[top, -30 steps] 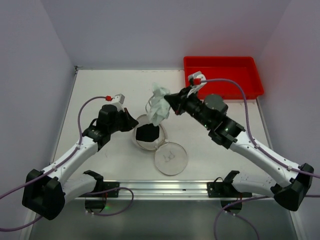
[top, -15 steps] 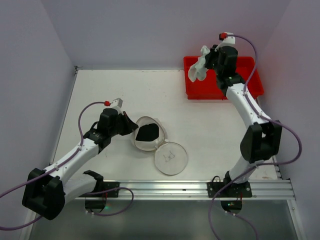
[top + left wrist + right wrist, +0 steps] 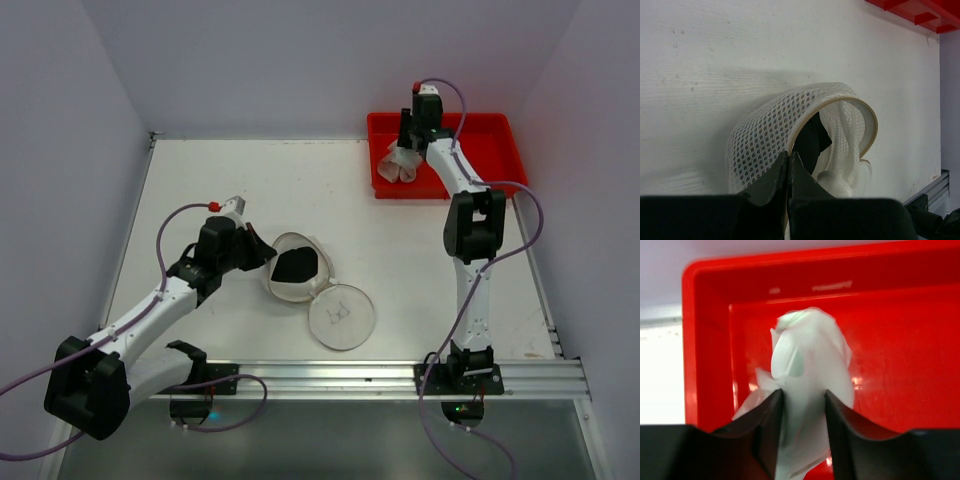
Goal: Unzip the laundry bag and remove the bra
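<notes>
Right gripper (image 3: 802, 402) releasing one bra (image 3: 808, 347)

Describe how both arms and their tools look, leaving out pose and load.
Both the left arm and right arm have white links, black joints and bases. Lilac cables loop along each. A red plug ends the left one. The left tool and right tool are black, tapering to the tips.
</notes>
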`<state>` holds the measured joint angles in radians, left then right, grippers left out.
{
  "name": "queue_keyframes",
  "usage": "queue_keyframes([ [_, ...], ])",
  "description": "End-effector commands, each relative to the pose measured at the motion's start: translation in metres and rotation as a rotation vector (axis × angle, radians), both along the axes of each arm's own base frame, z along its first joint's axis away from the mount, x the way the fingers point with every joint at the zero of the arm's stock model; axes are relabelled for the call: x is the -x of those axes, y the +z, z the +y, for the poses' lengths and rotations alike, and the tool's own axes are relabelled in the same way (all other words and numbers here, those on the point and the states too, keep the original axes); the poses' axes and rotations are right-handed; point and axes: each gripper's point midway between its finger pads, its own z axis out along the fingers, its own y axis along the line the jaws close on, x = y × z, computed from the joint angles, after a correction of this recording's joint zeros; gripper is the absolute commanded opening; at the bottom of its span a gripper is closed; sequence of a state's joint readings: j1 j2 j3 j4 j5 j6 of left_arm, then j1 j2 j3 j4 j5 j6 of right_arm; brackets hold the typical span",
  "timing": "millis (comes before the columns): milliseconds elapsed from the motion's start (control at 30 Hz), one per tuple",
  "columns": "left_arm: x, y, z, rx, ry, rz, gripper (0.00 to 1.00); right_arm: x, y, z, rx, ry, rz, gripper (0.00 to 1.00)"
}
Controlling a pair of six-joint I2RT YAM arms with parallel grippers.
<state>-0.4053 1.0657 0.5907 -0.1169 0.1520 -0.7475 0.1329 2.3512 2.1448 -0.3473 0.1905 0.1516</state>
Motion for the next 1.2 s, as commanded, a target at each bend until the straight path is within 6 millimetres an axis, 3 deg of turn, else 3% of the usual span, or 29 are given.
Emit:
queue_keyframes([
  [0, -0.009, 0.014, -0.002, 0.014, -0.005, -0.049, 0.00, 0.006, 0.047, 0.008, 0.005, 0.049, -0.044, 0.49],
  [33, -0.009, 0.013, -0.002, 0.014, -0.006, -0.046, 0.00, 0.011, 0.047, 0.012, -0.005, 0.067, -0.038, 0.58],
  [100, -0.009, 0.015, -0.003, 0.021, -0.010, -0.047, 0.00, 0.021, 0.063, 0.019, -0.014, 0.089, -0.058, 0.63],
  [200, -0.011, 0.019, -0.002, 0.021, -0.003, -0.063, 0.00, 0.052, 0.108, 0.039, -0.031, 0.136, -0.130, 0.68],
  [233, -0.010, 0.019, -0.001, 0.015, 0.000, -0.059, 0.00, 0.074, 0.128, 0.043, -0.034, 0.153, -0.155, 0.70],
  [267, -0.010, 0.019, 0.000, 0.008, 0.000, -0.059, 0.00, 0.085, 0.141, 0.062, -0.039, 0.189, -0.190, 0.73],
  [300, -0.010, 0.020, 0.000, 0.004, 0.001, -0.060, 0.00, 0.097, 0.148, 0.069, -0.037, 0.196, -0.200, 0.74],
  [333, -0.010, 0.022, 0.001, 0.001, 0.002, -0.061, 0.00, 0.113, 0.138, 0.078, -0.037, 0.214, -0.176, 0.74],
  [367, -0.010, 0.021, 0.002, -0.003, 0.002, -0.060, 0.00, 0.138, 0.164, 0.098, -0.062, 0.258, -0.222, 0.75],
  [400, -0.010, 0.022, 0.002, -0.005, 0.006, -0.063, 0.00, 0.153, 0.165, 0.110, -0.072, 0.287, -0.223, 0.75],
  [433, -0.009, 0.021, 0.003, -0.008, 0.006, -0.059, 0.00, 0.170, 0.145, 0.120, -0.073, 0.313, -0.189, 0.75],
  [467, -0.009, 0.022, 0.004, -0.010, 0.009, -0.060, 0.00, 0.198, 0.165, 0.143, -0.119, 0.366, -0.230, 0.75],
  [500, -0.008, 0.020, 0.005, -0.015, 0.014, -0.057, 0.00, 0.214, 0.162, 0.155, -0.141, 0.396, -0.227, 0.74],
  [533, -0.008, 0.020, 0.006, -0.017, 0.017, -0.054, 0.00, 0.234, 0.137, 0.165, -0.159, 0.432, -0.175, 0.74],
  [567, -0.007, 0.019, 0.006, -0.019, 0.016, -0.052, 0.00, 0.261, 0.153, 0.189, -0.229, 0.490, -0.211, 0.73],
  [600, -0.007, 0.020, 0.007, -0.022, 0.018, -0.054, 0.00, 0.277, 0.149, 0.201, -0.257, 0.531, -0.203, 0.72],
  [633, -0.006, 0.018, 0.008, -0.028, 0.019, -0.046, 0.00, 0.295, 0.128, 0.211, -0.272, 0.564, -0.162, 0.71],
  [667, -0.006, 0.018, 0.009, -0.032, 0.022, -0.047, 0.00, 0.318, 0.130, 0.237, -0.334, 0.632, -0.164, 0.70],
  [700, -0.007, 0.018, 0.010, -0.037, 0.030, -0.047, 0.00, 0.334, 0.133, 0.246, -0.365, 0.674, -0.174, 0.70],
  [833, -0.005, 0.018, 0.015, -0.052, 0.045, -0.048, 0.00, 0.389, 0.108, 0.297, -0.389, 0.824, -0.123, 0.68],
  [1033, 0.000, 0.021, 0.016, -0.045, 0.046, -0.044, 0.00, 0.383, 0.050, 0.337, -0.313, 0.825, -0.024, 0.69],
  [1100, 0.002, 0.021, 0.018, -0.046, 0.052, -0.046, 0.00, 0.377, 0.042, 0.345, -0.296, 0.816, -0.005, 0.73],
  [1167, 0.002, 0.022, 0.019, -0.045, 0.058, -0.049, 0.00, 0.370, 0.019, 0.348, -0.252, 0.795, 0.032, 0.75],
])
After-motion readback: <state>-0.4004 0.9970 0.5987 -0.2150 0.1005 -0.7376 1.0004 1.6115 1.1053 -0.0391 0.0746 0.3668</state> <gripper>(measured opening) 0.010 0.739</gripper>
